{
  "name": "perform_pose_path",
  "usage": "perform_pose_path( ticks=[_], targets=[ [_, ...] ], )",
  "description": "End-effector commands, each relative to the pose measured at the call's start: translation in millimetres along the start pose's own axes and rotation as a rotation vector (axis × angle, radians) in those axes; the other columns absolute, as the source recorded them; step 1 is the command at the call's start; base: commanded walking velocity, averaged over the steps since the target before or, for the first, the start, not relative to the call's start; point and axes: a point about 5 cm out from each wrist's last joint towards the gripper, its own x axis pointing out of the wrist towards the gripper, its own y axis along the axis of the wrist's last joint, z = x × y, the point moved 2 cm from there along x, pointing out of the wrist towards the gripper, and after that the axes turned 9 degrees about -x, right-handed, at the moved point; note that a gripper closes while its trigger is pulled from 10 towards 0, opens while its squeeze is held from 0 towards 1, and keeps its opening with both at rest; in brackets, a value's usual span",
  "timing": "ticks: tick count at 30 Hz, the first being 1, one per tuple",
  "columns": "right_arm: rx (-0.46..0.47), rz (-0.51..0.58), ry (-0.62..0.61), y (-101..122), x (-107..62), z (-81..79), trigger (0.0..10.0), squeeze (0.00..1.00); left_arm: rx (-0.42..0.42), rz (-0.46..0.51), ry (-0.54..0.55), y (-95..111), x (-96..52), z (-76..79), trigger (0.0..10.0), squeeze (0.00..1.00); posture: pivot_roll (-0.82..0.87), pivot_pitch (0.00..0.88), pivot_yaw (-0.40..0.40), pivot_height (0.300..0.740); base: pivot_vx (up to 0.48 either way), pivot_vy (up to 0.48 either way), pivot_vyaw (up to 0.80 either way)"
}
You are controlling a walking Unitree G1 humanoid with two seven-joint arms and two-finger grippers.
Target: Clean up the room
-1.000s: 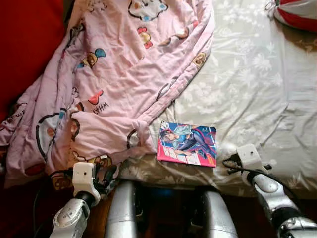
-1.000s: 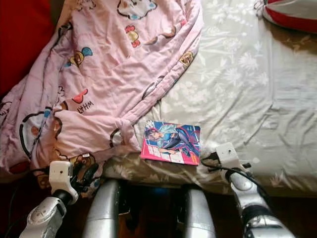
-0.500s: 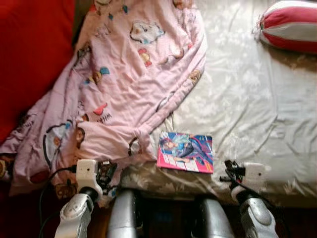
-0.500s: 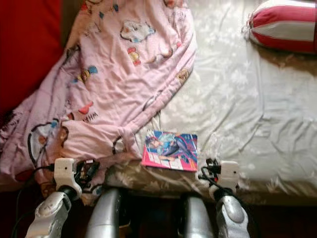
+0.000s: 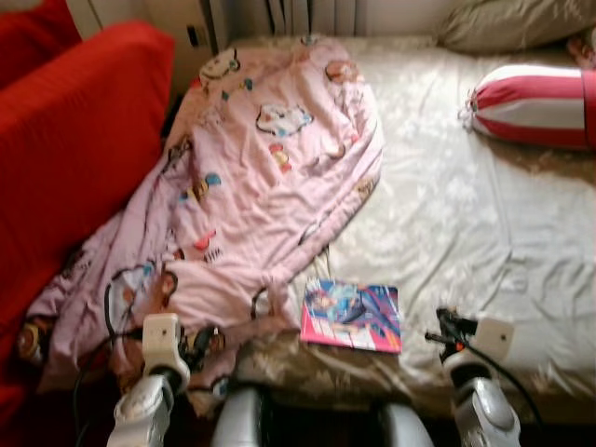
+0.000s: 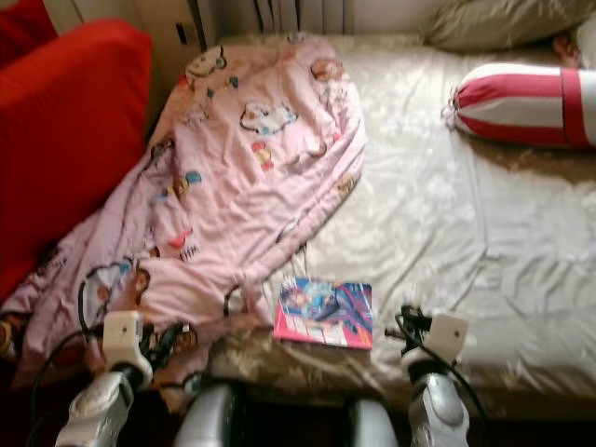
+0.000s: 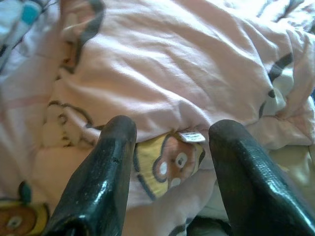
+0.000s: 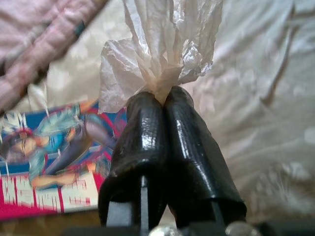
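Observation:
My right gripper (image 8: 165, 96) is shut on a crumpled white tissue (image 8: 162, 44), which sticks out beyond the fingertips. It hovers at the near edge of the bed (image 5: 445, 328), just right of a colourful comic book (image 5: 352, 315) lying flat on the sheet. Part of the book's cover (image 8: 49, 162) also appears in the right wrist view. A rumpled pink cartoon blanket (image 5: 251, 186) covers the bed's left half and spills over its edge. My left gripper (image 7: 170, 130) is open, its fingers (image 7: 106, 167) close over the hanging blanket fold, low at the near left (image 5: 198, 343).
The pale floral bedsheet (image 5: 466, 214) is bare on the right. A red and white striped bolster (image 5: 535, 93) and a beige pillow (image 5: 503, 23) lie at the far right. A red sofa (image 5: 74, 140) stands along the bed's left side.
The camera has tilted up, so more of the bed, the sofa and the pillows appear. My right wrist has turned, its fingers now pointing forward over the bed.

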Motion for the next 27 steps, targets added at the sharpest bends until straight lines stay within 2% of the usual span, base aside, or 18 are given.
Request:
perform_pose_path(
  ticks=[1, 2, 4, 10, 15, 20, 23, 27],
  targets=[
    [-0.001, -0.039, -0.015, -8.8, -2.8, 3.0, 10.0, 0.0, 0.004, -0.014, 0.025, -3.7, -2.5, -7.2, 10.0, 0.0, 0.04, 0.059, 0.036, 0.701, 0.0, 0.0, 0.0],
    [-0.011, -0.114, -0.029, -23.3, -6.4, 7.1, 10.0, 0.0, 0.011, -0.059, 0.032, -13.8, -4.5, -8.6, 10.0, 0.0, 0.05, 0.052, 0.034, 0.71, 0.0, 0.0, 0.0],
    [-0.021, -0.176, -0.037, -34.8, -10.0, 10.2, 10.0, 0.0, 0.014, -0.099, 0.042, -21.8, -6.5, -11.0, 10.0, 0.0, 0.04, 0.041, 0.032, 0.714, 0.0, 0.0, 0.0],
    [-0.047, -0.278, -0.05, -52.7, -17.8, 15.4, 10.0, 0.0, 0.023, -0.182, 0.069, -37.8, -12.4, -16.9, 10.0, 0.0, 0.05, 0.013, 0.028, 0.74, 0.0, 0.0, 0.0],
    [-0.053, -0.346, -0.051, -64.5, -24.0, 17.3, 10.0, 0.0, 0.024, -0.235, 0.084, -49.1, -17.2, -18.8, 10.0, 0.0, 0.04, 0.005, 0.027, 0.74, 0.0, 0.0, 0.0],
    [-0.049, -0.471, -0.085, -87.6, -40.9, 22.5, 10.0, 0.0, 0.013, -0.349, 0.144, -75.1, -31.8, -25.0, 10.0, 0.0, 0.05, 0.0, 0.027, 0.74, 0.0, 0.0, 0.0],
    [-0.054, -0.533, -0.099, -99.0, -50.6, 22.9, 10.0, 0.0, 0.016, -0.389, 0.155, -84.1, -37.0, -25.0, 10.0, 0.0, 0.05, 0.013, 0.026, 0.74, 0.0, 0.0, 0.0],
    [-0.051, -0.562, -0.116, -104.1, -54.4, 21.9, 10.0, 0.0, -0.005, -0.399, 0.165, -87.3, -37.9, -23.5, 10.0, 0.0, 0.04, 0.042, 0.033, 0.74, 0.0, 0.0, 0.0]
  ],
)
